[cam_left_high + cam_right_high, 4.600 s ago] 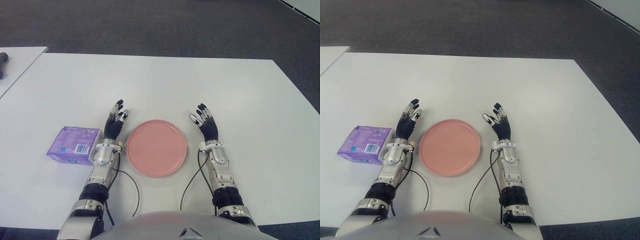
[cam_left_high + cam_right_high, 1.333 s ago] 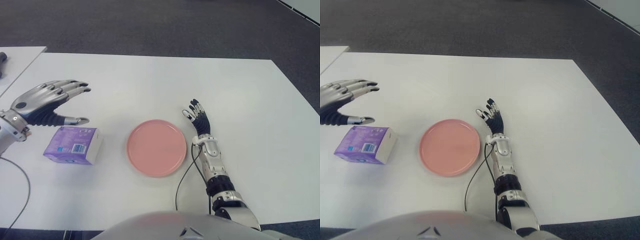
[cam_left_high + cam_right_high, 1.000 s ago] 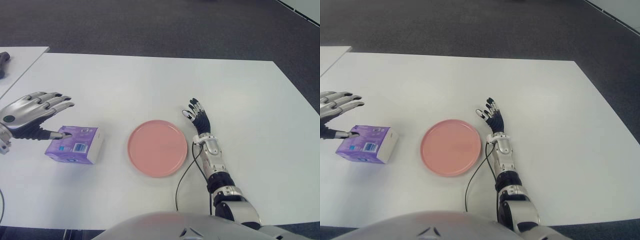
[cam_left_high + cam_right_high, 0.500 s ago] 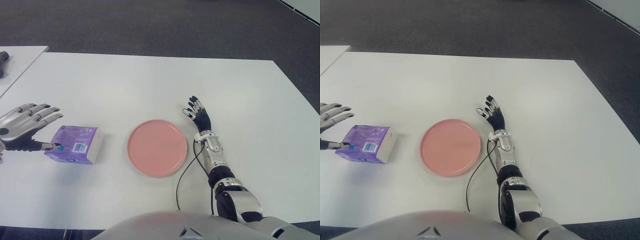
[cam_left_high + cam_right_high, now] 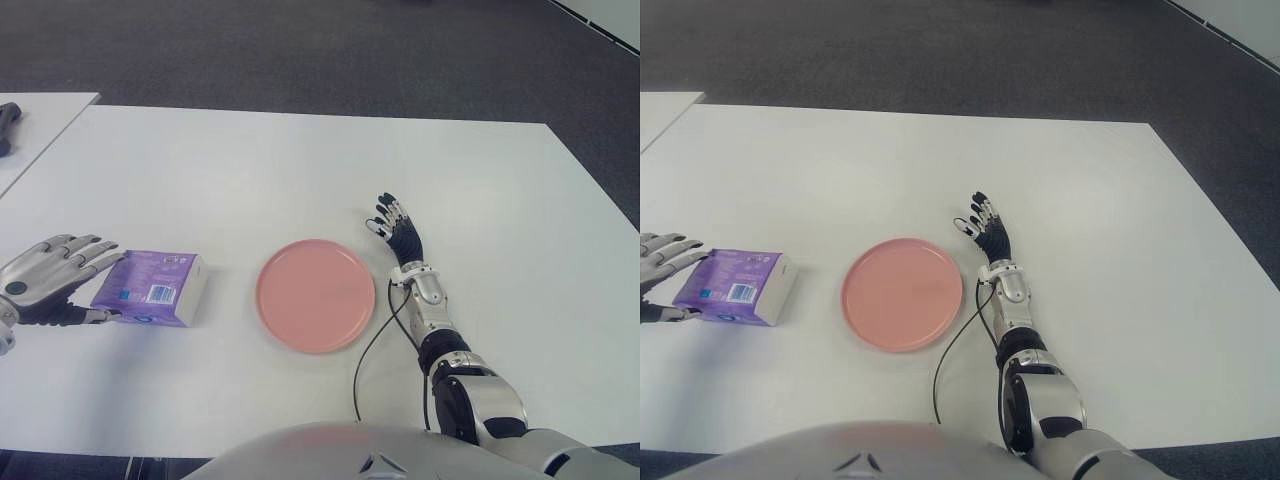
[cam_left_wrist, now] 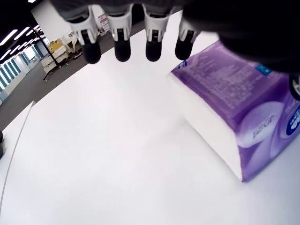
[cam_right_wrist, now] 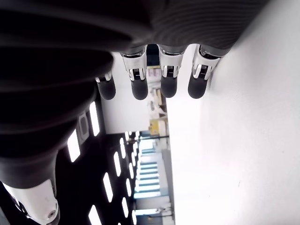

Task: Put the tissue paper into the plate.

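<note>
Left eye view: a white rectangular table (image 5: 300, 160) fills the scene, seen from above. A round, flat, salmon-pink plate (image 5: 316, 295) lies near the front centre, with nothing on it. Well to its left lies a purple plastic-wrapped pack of tissue paper (image 5: 152, 289), flat on the table and apart from the plate. The robot's silver left hand (image 5: 50, 280) sits at the pack's left end, fingers extended and spread over the pack's far top corner, thumb low along its near side. The pack is bracketed but not yet clamped. Over the last second or so this hand has shifted only slightly at the pack's outer end, so the reach looks nearly done and closing the fingers is likely next.

Right eye view: the same layout from slightly to the right. The right hand (image 5: 986, 232) shows just beside the plate's right edge, fingers straight and loosely fanned, holding nothing. It has barely shifted.

Left wrist view: four dark fingertips (image 6: 123, 50) hang straight, with open air beneath them, and the purple pack sits close under the palm.

Right wrist view: four straight fingertips (image 7: 167, 86) are seen beside bare white tabletop, with nothing in the hand.
</note>
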Motion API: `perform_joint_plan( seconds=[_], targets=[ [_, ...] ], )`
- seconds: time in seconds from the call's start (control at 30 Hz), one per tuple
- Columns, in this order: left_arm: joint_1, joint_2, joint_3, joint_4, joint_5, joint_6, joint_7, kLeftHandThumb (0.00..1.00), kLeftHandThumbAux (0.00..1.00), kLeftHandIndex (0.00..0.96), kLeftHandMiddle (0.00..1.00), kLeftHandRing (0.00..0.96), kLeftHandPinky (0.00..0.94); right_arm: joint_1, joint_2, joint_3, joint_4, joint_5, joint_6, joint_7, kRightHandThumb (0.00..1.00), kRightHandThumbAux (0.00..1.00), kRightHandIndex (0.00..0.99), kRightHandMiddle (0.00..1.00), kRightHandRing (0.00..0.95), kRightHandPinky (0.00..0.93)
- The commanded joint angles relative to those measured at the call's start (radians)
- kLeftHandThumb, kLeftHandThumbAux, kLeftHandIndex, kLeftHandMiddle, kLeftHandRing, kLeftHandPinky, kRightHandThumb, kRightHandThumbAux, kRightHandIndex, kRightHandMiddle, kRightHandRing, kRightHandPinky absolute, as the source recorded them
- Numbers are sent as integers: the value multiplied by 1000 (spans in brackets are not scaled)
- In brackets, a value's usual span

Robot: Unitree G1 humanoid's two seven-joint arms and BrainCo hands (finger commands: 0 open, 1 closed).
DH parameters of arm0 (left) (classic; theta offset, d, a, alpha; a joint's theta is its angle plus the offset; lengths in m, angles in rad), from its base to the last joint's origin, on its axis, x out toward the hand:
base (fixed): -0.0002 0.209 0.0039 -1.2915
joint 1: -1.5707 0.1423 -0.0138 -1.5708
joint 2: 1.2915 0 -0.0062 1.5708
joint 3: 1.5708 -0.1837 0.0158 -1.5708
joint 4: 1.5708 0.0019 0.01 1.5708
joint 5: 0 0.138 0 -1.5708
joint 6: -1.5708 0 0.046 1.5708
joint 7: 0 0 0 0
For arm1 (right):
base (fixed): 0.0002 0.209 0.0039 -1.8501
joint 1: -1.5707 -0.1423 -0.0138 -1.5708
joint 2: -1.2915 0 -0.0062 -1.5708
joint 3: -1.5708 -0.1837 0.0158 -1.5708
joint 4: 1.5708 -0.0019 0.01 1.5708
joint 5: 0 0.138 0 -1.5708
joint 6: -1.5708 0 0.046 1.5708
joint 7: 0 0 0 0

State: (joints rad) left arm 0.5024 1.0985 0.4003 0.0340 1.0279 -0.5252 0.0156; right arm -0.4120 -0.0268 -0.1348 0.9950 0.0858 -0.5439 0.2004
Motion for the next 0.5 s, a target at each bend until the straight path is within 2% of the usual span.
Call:
perform_joint_plan(
  seconds=[0.03,0.5],
  targets=[
    [14,24,-24,1,-29,1,-27,128,139,0,0,0,0,61,-2,-10,67,7,43,3,98,707,0,0,0,0],
    [22,16,-56,-39,-90,11,-91,126,141,0,0,0,0,56,-9,-17,78,10,41,12,98,707,0,0,0,0]
  ],
)
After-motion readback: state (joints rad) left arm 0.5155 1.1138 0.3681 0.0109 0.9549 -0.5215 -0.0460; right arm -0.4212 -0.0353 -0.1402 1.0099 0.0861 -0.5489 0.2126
